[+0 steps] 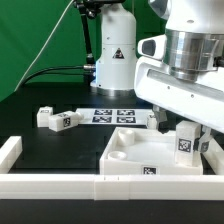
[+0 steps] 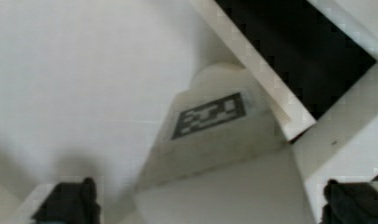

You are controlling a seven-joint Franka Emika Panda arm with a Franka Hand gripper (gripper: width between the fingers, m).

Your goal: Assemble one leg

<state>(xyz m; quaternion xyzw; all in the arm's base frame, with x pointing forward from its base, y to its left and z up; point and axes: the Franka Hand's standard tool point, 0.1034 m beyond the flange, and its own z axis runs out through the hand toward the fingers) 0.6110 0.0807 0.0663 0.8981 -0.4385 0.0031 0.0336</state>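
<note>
Black desk (image 1: 60, 150) carrying the white square panel (image 1: 135, 155), three loose tagged blocks (image 1: 55, 120), the marker board (image 1: 112, 114) and a white border rail (image 1: 50, 184).

The leg (image 1: 187, 145) looks like smooth matt white plastic, its fiducial tag a flat black-and-white print with no shine; in the wrist view the same leg (image 2: 204, 135) shows an even, chalky face with soft shading. The square panel (image 1: 150, 158) has the same white plastic look — smooth, faintly satin along its raised rim. The table (image 1: 55, 150) is covered in a black matt surface that reflects almost nothing. The marker board (image 1: 112, 114) appears thin, flat and paper-like. The arm's housing (image 1: 185, 85) is glossy white plastic with a ribbed metallic-grey collar — the fingers (image 2: 67, 203) look dark and dull.
</note>
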